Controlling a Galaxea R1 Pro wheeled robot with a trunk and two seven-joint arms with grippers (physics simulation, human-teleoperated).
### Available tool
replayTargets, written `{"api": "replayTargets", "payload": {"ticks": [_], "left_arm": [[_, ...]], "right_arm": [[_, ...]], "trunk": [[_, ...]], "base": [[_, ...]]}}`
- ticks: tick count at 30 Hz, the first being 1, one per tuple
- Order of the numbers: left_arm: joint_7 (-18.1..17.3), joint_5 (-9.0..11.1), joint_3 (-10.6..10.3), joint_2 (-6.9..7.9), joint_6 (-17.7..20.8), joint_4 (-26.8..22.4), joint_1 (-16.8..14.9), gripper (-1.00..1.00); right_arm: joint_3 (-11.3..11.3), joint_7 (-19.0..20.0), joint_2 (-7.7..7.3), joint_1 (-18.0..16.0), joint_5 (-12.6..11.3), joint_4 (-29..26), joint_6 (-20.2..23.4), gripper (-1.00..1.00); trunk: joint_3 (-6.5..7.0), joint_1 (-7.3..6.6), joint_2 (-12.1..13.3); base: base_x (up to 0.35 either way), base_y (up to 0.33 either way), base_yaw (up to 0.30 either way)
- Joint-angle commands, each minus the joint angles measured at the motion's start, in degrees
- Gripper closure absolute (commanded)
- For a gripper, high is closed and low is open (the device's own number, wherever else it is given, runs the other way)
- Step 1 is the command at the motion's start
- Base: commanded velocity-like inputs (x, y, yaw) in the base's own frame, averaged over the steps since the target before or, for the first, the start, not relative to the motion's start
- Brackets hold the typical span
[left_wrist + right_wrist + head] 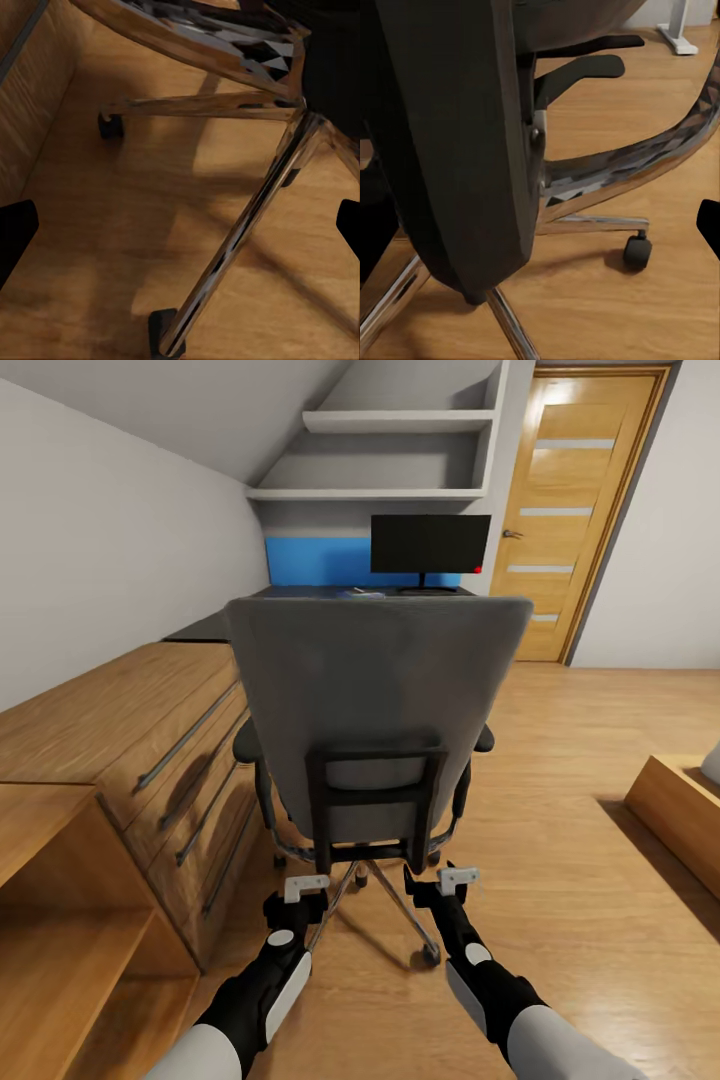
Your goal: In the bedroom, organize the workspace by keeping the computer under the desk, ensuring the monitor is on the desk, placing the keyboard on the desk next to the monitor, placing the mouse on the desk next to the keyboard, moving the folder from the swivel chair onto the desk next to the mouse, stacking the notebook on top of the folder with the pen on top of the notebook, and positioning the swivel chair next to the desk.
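The grey swivel chair (375,700) stands with its back towards me, between me and the black-topped desk (300,592). On the desk the black monitor (430,544) stands upright, with a small flat item (360,594) beside it, too small to name. My left gripper (305,883) and right gripper (458,878) are both open, low behind the chair near its chrome base (247,217). The right wrist view has the chair's backrest (457,135) close up, with an armrest (585,71). Folder, notebook, pen, keyboard, mouse and computer are hidden or out of view.
A light wooden drawer cabinet (150,730) runs along the left wall, close to the chair. Wall shelves (400,422) hang above the desk, and a wooden door (580,510) is at the back right. A low wooden frame (680,800) sits at the right. Wooden floor (580,920) lies between.
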Motion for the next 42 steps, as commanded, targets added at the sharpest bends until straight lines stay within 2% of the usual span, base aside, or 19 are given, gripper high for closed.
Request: {"api": "replayTargets", "payload": {"ticks": [1, 8, 26, 42], "left_arm": [[0.4, 0.3, -0.1, 0.0, 0.3, 0.0, 0.0, -1.0], [0.4, 0.3, -0.2, 0.0, 0.3, 0.1, 0.0, -1.0], [0.4, 0.3, -0.1, 0.0, 0.2, 0.1, 0.0, -1.0], [0.4, 0.3, -0.1, 0.0, -0.5, 0.8, 0.0, -1.0]], "right_arm": [[0.5, -0.3, -0.04, 0.0, -0.5, 0.0, -0.3, -1.0], [0.5, -0.3, -0.04, 0.0, -0.6, 0.1, -0.4, -1.0], [0.4, -0.2, -0.13, 0.0, -0.6, 0.1, -0.4, -1.0], [0.4, -0.2, -0.13, 0.0, -0.6, 0.1, -0.4, -1.0]], "trunk": [[-0.05, 0.02, 0.0], [0.01, 0.02, 0.0], [1.07, 0.02, 0.0], [1.24, 0.02, 0.0]], "base": [[0.317, 0.0, 0.0], [0.319, 0.0, -0.025], [0.32, 0.0, -0.16], [0.32, -0.056, -0.009]]}}
